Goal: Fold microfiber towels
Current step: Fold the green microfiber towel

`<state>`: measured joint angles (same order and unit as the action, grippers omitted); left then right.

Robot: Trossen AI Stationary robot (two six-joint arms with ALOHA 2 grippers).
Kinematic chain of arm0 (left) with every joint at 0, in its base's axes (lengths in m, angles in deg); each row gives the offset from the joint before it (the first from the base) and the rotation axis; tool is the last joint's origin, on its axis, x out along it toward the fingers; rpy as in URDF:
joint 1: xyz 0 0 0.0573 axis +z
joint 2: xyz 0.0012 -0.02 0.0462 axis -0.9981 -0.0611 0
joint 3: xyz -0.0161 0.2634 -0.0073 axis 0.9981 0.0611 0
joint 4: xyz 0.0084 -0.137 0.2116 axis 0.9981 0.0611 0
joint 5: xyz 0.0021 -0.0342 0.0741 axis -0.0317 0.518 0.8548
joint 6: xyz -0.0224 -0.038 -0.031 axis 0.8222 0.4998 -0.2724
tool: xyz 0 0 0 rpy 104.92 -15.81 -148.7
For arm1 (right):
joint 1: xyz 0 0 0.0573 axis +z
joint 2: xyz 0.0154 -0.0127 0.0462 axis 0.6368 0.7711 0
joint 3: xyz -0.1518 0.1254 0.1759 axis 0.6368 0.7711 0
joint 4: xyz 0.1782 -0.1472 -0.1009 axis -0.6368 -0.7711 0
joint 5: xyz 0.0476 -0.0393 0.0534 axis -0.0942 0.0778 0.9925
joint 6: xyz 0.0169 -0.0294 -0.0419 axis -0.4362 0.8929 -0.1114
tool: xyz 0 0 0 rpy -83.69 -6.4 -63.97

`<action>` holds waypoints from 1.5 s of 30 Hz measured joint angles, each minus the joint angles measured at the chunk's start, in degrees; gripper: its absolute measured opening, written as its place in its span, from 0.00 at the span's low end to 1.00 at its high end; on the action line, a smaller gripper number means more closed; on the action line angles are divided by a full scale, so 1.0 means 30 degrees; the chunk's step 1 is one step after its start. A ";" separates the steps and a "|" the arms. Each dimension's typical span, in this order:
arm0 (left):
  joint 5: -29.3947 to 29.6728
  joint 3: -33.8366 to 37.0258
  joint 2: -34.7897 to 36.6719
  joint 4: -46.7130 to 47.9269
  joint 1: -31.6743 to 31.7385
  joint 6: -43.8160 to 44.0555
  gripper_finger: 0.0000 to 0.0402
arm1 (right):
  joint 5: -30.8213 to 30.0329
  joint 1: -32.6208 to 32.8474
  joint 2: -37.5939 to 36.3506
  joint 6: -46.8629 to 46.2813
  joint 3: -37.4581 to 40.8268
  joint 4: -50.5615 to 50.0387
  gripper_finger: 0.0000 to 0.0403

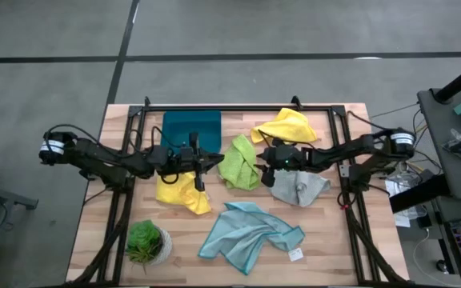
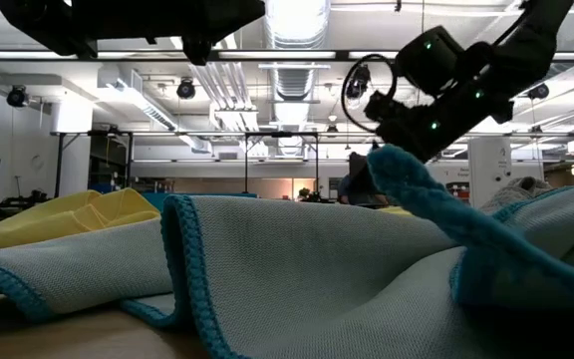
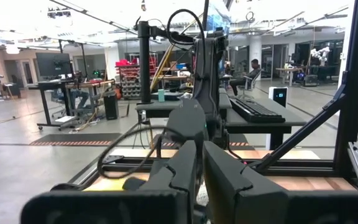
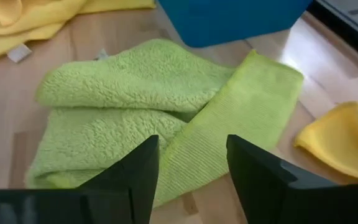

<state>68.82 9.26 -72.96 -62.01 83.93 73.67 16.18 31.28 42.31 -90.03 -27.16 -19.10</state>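
Towels are lying crumpled all over the table (image 1: 326, 240). Lime towel (image 4: 166, 118) is sitting mid-table near the tray (image 1: 190, 126), and the right gripper (image 4: 191, 180) is hovering over it, fingers apart, holding nothing. Left gripper (image 3: 199, 168) is hanging pinched shut, empty, above a yellow towel (image 1: 184, 192).

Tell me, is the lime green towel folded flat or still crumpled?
Crumpled. The lime green towel lies bunched in uneven overlapping layers, one corner flipped out, below the open right gripper.
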 joint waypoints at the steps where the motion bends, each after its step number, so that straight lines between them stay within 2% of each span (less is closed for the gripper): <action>1: 0.0000 0.0000 0.0000 0.0000 0.0000 0.0002 0.04 | 0.0000 0.0000 0.0431 0.0000 0.0000 0.0595 0.45; 7: 0.0096 0.0000 -0.0015 0.0000 0.0000 0.0002 0.04 | 0.0000 0.0000 0.2421 -0.0202 0.0000 0.2902 0.45; 20: 0.0117 0.0000 -0.0022 0.0000 -0.0007 0.0095 0.04 | -0.0393 0.0000 0.4288 -0.1012 -0.1138 0.2662 0.42; 28: 0.0117 0.0007 -0.0022 0.0000 -0.0007 0.0097 0.04 | -0.0874 0.0000 0.3840 -0.0979 -0.1173 0.1963 0.30; 39: 0.0111 0.0015 -0.0029 0.0000 -0.0007 0.0096 0.04 | -0.1377 0.0000 0.3879 -0.1289 -0.1195 0.0459 0.04; 45: 0.0109 0.0015 -0.0029 0.0000 -0.0007 0.0091 0.04 | -0.1385 0.0000 0.3261 -0.0975 -0.1195 0.0304 0.02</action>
<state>69.15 9.31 -73.05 -62.01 83.91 73.94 12.02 31.28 52.09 -92.96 -30.74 -18.18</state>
